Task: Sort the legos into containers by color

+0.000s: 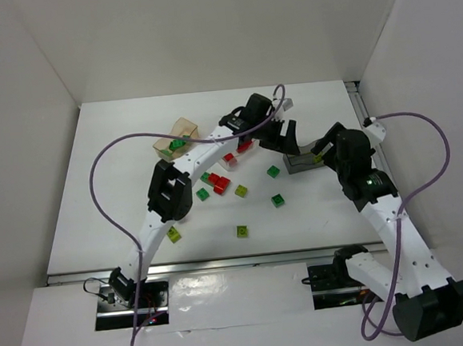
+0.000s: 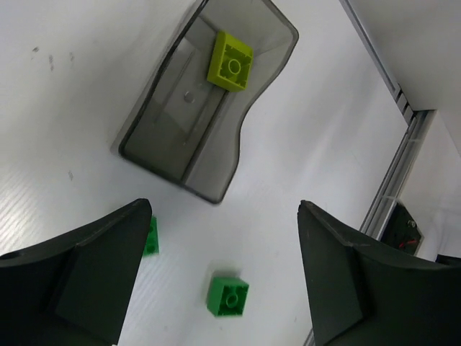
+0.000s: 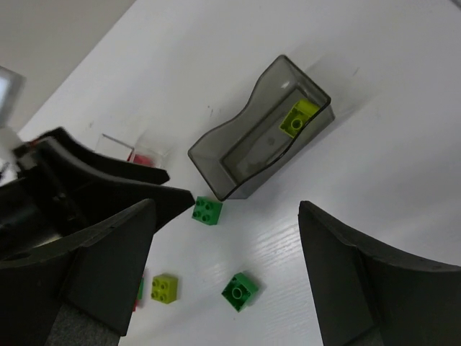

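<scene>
White table (image 1: 97,191), white walls (image 1: 204,31) all round; legos (image 1: 219,182) lie scattered mid-table, smoky grey tray (image 1: 299,164) far right; left gripper (image 2: 225,216) and right gripper (image 3: 227,209) both gape wide near it

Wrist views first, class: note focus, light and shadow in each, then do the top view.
Left wrist: grey tray and its yellow-green brick sharp, left fingers dark and soft-edged. Right wrist: right fingers blurred too, table evenly lit. Top: flat light, faint shadows, table almost washed-out white.
</scene>
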Controlling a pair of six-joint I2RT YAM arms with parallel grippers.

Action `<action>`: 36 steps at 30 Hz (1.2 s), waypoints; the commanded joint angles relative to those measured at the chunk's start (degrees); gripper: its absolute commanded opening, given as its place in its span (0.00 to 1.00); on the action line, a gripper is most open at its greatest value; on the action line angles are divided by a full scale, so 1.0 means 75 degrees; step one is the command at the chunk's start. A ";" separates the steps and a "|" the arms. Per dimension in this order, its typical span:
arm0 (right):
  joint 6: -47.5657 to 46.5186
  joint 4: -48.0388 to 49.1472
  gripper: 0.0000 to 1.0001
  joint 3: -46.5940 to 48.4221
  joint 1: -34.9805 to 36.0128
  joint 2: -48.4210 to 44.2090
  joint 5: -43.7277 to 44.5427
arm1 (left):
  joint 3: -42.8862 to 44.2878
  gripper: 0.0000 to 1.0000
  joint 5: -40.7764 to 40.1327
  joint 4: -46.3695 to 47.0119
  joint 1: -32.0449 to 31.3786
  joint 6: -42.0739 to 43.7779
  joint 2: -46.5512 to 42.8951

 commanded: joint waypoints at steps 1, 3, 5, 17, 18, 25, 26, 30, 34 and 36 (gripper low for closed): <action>-0.0339 0.0549 0.87 -0.0081 -0.0044 0.0407 -0.0774 | -0.0306 0.91 -0.0563 -0.0160 -0.0039 0.0187 -0.1530; -0.0737 0.0783 0.87 0.0024 -0.0044 0.0957 -0.1219 | -0.0633 0.88 -0.1741 -0.0651 0.0088 0.0024 -0.2339; -0.1019 0.0994 0.87 0.0211 -0.0044 0.1750 -0.1957 | -0.1452 0.86 -0.2553 -0.0852 0.0510 -0.0339 -0.2948; -0.2343 0.2248 0.91 0.1372 0.0097 0.5293 -0.3468 | -0.5133 0.85 -0.4257 -0.1146 0.2128 -0.1126 -0.6699; -0.2345 0.2330 0.91 0.1453 0.0097 0.5457 -0.3564 | -0.5240 0.85 -0.4257 -0.1146 0.2198 -0.1126 -0.6898; -0.2590 0.2742 0.85 0.2026 0.0763 0.6582 -0.4409 | -0.5873 0.85 -0.4258 -0.1006 0.2269 -0.1196 -0.7298; -0.2591 0.2637 0.85 0.2133 0.0857 0.6700 -0.4409 | -0.5943 0.85 -0.4257 -0.1006 0.2269 -0.1196 -0.7298; -0.2767 0.2565 0.84 0.2555 0.1197 0.7040 -0.4712 | -0.6095 0.85 -0.4338 -0.1006 0.2269 -0.1196 -0.7380; -0.2767 0.2483 0.86 0.2779 0.1480 0.6925 -0.3899 | -0.6178 0.85 -0.4339 -0.1006 0.2269 -0.1196 -0.7556; -0.2686 0.2483 0.87 0.2639 0.1654 0.6457 -0.2974 | -0.6248 0.85 -0.4421 -0.1006 0.2269 -0.1196 -0.7650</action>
